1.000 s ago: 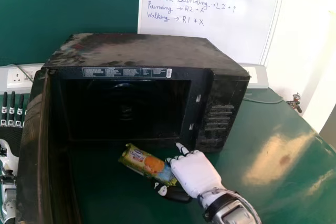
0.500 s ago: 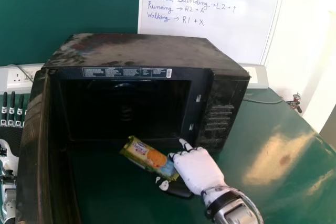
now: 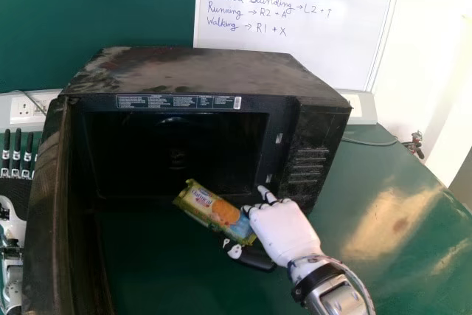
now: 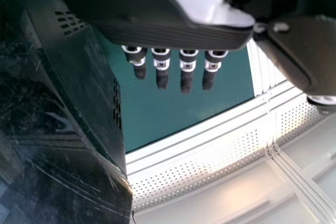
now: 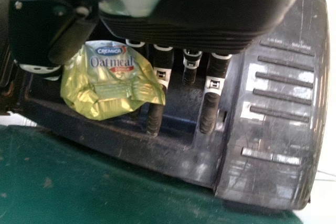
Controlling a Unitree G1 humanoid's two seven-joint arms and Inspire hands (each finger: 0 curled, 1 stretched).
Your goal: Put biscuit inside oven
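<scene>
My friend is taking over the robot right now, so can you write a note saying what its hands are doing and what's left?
Right hand: pinching the biscuit packet in front of the oven's opening.
Left hand: open, holding nothing, beyond the open oven door.
Done: door open, packet gripped.
Left: packet into the oven, then let go.

In the head view, the bottom edge cuts off the oven's open black door; darkness hides the back of the black, boxy oven. The black-and-white right hand partly covers one end of the shiny yellow-green biscuit packet. The left edge crops the black-and-white left hand. Fine print on the oven's dark label strip is too small to read.
</scene>
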